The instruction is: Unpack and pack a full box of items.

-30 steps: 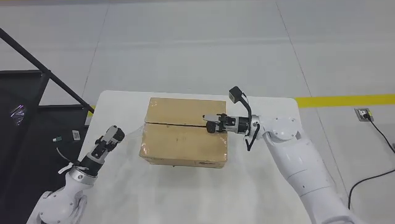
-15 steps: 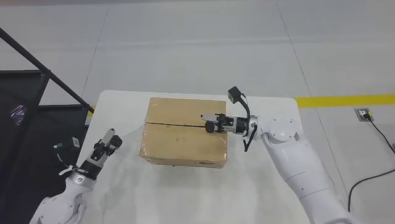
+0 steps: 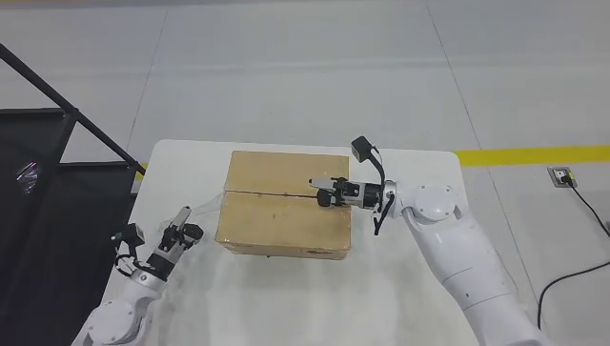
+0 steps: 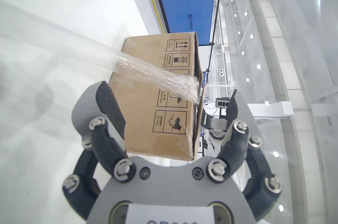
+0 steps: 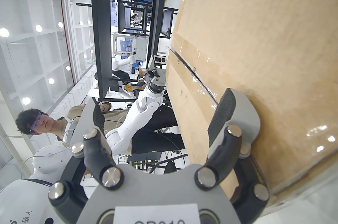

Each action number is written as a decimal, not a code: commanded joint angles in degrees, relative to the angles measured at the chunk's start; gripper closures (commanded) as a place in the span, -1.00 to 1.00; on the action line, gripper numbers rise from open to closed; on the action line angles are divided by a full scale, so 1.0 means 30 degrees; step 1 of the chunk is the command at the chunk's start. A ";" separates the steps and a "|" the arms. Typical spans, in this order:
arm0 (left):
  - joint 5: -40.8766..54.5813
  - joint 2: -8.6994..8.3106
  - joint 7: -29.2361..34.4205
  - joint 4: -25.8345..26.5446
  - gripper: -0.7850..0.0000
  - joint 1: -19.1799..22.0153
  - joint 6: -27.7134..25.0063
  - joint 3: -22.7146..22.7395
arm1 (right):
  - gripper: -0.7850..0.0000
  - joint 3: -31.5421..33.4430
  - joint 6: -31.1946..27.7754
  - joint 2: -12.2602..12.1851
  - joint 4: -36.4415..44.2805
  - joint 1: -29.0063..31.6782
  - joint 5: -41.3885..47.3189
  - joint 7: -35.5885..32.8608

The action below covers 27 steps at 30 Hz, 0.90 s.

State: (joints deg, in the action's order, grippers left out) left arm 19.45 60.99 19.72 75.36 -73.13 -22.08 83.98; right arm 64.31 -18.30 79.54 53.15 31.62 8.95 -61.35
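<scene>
Left wrist view: cardboard box (image 4: 148, 116) trails crinkly, probably plastic tape (image 4: 158, 75).

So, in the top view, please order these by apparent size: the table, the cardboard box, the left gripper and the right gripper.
1. table
2. cardboard box
3. left gripper and right gripper: they look about alike, so I do not rank them.

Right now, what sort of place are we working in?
Probably an industrial robotics test hall, not a home. Yellow lines mark the pale floor, black metal frames stand behind the cardboard box, and another white robot arm sits farther back.
</scene>
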 commanded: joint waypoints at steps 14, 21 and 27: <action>0.2950 0.1071 0.0183 -0.5819 -1.00 0.4973 0.0112 -0.2181 | -1.00 0.0003 -0.0001 0.0001 0.0005 0.0003 -0.0002 0.0002; 0.3484 0.1253 0.0076 -0.5970 -1.00 0.5281 -0.1978 -0.1833 | -1.00 0.0003 -0.0001 0.0001 0.0005 0.0003 -0.0002 0.0002; 0.3010 0.1106 -0.0364 -0.4034 -1.00 0.4391 -0.2841 -0.0786 | -1.00 0.0003 -0.0001 0.0001 0.0005 0.0003 -0.0002 0.0002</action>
State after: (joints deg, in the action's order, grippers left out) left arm 28.78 64.41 18.87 61.81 -59.34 -30.53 80.99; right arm 64.32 -18.31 79.54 53.16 31.62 8.94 -61.34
